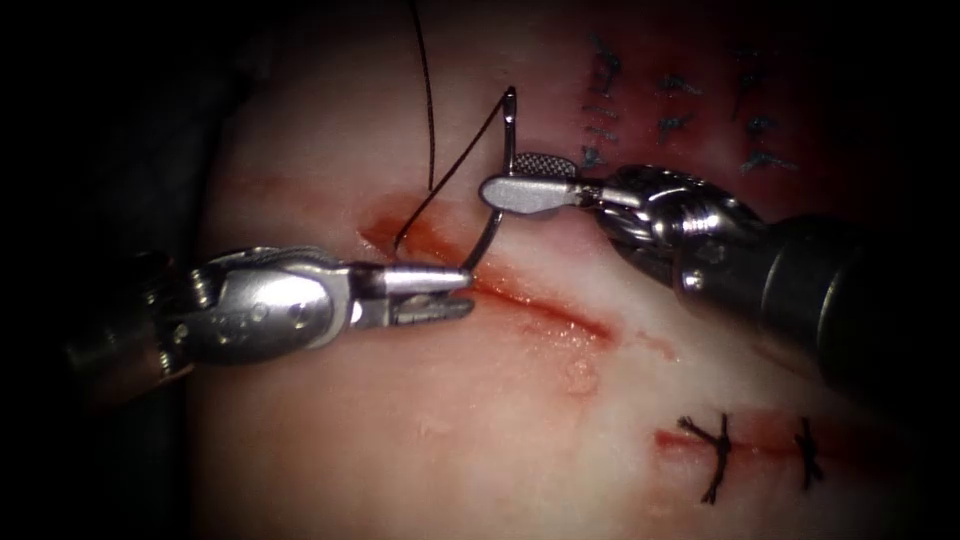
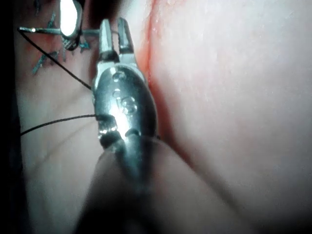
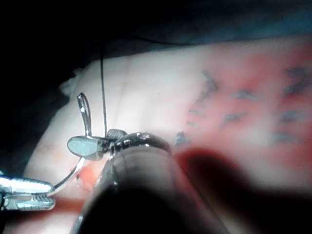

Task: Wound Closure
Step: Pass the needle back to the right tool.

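**Endoscope view.** You had the left arm's steel pincer at the left side of the long red cut in the pale pork tissue. Its jaws were nearly together around the lower end of the curved steel needle; a firm grip cannot be confirmed. The right arm's steel pincer was open around the needle's upper half, just below the swaged end. The needle stood above the cut and clear of the tissue. The thin dark thread ran from the swaged end down into the cut's left end, with a second strand rising out of view. Two dark knotted stitches already closed a separate short cut lower right. The long cut gaped along its length, so most of the closure was left.

**Left wrist view.** You saw the left pincer with jaws slightly apart beside the red cut.

**Right wrist view.** You saw the right pincer open around the needle, with the left pincer at its lower end.
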You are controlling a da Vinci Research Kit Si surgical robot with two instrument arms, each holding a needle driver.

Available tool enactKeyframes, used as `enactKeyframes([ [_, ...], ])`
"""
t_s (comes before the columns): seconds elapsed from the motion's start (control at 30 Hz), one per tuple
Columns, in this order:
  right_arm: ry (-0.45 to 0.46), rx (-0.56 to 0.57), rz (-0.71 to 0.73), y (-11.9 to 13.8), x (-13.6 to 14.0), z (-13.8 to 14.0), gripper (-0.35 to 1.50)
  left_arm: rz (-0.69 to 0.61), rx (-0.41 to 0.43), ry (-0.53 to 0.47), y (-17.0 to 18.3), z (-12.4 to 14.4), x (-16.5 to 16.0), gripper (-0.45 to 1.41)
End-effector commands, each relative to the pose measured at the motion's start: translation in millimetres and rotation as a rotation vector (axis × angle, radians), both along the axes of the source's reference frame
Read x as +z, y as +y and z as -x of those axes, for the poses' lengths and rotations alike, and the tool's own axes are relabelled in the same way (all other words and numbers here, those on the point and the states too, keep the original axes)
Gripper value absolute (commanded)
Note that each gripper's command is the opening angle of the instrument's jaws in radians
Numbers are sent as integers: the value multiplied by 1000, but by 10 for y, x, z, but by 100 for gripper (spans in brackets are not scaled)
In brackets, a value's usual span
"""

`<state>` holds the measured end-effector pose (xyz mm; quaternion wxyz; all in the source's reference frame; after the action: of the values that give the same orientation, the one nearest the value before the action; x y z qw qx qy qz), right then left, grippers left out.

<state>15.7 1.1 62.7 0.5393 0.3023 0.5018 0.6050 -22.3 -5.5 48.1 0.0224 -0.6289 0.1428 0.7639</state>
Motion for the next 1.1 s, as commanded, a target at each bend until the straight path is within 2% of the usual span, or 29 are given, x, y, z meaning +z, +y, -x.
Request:
enactKeyframes([
  [0.03, 1, 2, 0, 7, 5, -5, 103, 12, -4, 9, 6, 5, 5, -35],
  [0.07, 1, 2, -1, 7, 5, -5, 103, 22, -5, 17, 6, 4, 5, -35],
  [0.23, -32, -38, -19, 5, 4, -8, 78, 39, -14, 46, 7, 5, 5, -35],
  [0.3, -41, -38, -22, 4, 4, -9, 74, 44, -16, 52, 8, 5, 6, -35],
  [0.37, -66, -25, -25, 2, 2, -11, 59, 58, -21, 71, 8, 5, 6, -35],
  [0.43, -76, -18, -26, 2, 1, -11, 58, 67, -25, 85, 8, 6, 6, -35],
  [0.47, -106, 1, -35, 4, -1, -13, 47, 65, -32, 97, 7, 7, 6, -35],
  [0.57, -132, 32, -33, 7, -2, -16, 36, 65, -37, 104, 7, 7, 7, -35],
  [0.77, -186, 58, -19, 4, -5, -25, -13, 63, -43, 115, 6, 8, 7, -35],
  [0.8, -198, 66, -21, 3, -5, -25, -35, 63, -44, 116, 6, 8, 7, -35],
  [1.0, -253, 126, -83, 1, -3, -21, -35, 56, -49, 120, 6, 8, 6, -35],
  [1.07, -260, 129, -85, 3, -2, -18, -35, -5, -66, 101, 7, 8, 6, 19],
  [1.1, -264, 131, -86, 4, -2, -16, -35, -126, -99, 63, 6, 6, 5, 59],
])
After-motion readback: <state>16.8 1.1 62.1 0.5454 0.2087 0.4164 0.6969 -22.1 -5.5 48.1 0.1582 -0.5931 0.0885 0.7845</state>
